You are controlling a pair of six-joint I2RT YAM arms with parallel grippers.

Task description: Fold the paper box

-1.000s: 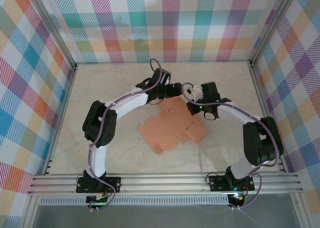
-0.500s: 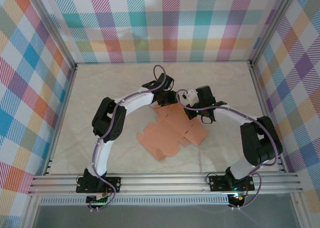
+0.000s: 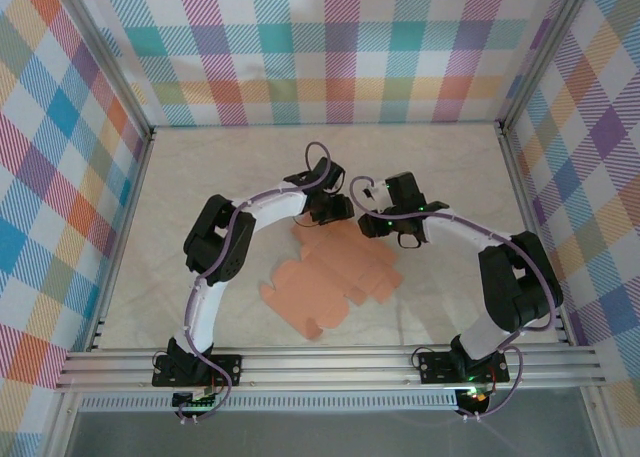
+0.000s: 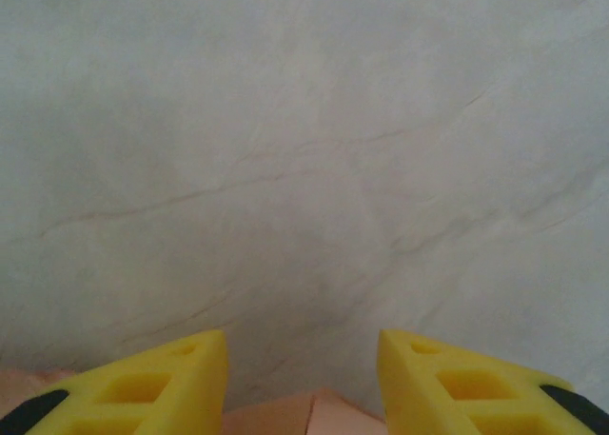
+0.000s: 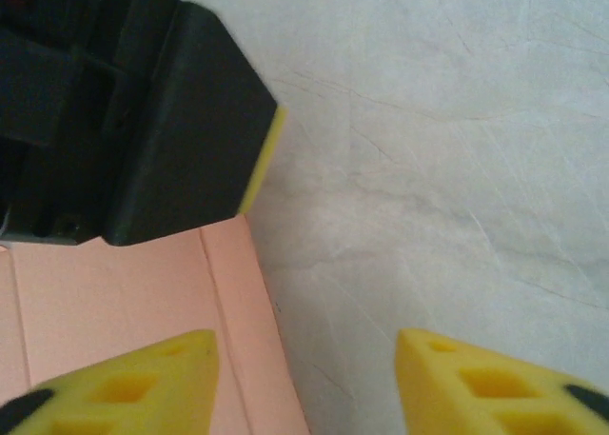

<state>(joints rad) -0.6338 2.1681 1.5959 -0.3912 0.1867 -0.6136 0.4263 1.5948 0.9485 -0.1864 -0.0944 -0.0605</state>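
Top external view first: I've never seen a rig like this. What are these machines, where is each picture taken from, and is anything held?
Two robot arms are bolted at the near edge of a pale table. The top view looks down from above and behind them. The other two come from wrist cameras; the yellow wedges are each arm's fingers. A flat, unfolded salmon paper box lies on the table. The left pincer and right pincer are open at its far edge, holding nothing.

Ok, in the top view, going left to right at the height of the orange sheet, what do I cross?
left arm's elbow → paper box, lying flat on the table → right arm's elbow
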